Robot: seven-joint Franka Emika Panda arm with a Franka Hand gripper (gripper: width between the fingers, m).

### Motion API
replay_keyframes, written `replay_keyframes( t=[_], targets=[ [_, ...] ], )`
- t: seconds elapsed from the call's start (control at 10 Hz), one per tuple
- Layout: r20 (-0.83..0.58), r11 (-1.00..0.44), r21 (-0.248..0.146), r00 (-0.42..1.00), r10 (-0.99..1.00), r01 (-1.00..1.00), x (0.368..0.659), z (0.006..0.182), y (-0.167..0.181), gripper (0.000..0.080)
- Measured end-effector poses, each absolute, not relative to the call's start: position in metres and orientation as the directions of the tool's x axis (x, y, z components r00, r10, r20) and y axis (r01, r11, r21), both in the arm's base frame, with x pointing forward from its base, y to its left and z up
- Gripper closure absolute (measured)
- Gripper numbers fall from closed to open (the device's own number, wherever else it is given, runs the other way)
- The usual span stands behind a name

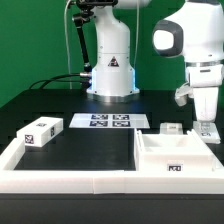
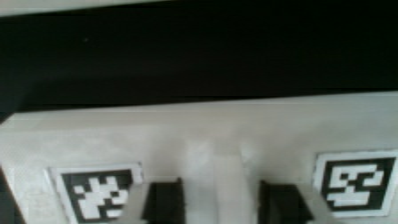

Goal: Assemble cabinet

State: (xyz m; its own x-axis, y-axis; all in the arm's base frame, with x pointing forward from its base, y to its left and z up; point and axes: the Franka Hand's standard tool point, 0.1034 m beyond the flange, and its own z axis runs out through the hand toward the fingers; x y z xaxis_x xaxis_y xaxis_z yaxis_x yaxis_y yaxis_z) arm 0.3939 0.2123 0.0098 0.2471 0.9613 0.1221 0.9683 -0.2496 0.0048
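Table (image 1: 90, 150) open centrally; gripper (image 1: 205, 130) (fingers (image 2: 164, 202) apart) over white tagged plastic behind the box.

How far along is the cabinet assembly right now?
Nothing looks joined yet: the small white tagged plastic block lies apart from the large hollow white plastic box. In hand: the gripper sits low behind the box, astride white tagged plastic, grip unclear. Left: all the fitting.
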Motion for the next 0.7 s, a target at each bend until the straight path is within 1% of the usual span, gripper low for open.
replay_keyframes(
  t=[0.1, 0.5, 0.6, 0.7],
  targets=[
    [0.122, -0.250, 0.005, 0.247, 0.961, 0.968, 0.394, 0.010, 0.212, 0.0732],
    [0.120, -0.246, 0.005, 0.244, 0.962, 0.969, 0.394, 0.011, 0.212, 0.0731],
    [0.106, -0.227, 0.006, 0.225, 0.969, 0.974, 0.396, 0.016, 0.208, 0.0731],
    [0.087, -0.210, 0.010, 0.208, 0.974, 0.978, 0.400, 0.026, 0.203, 0.0731]
  ],
)
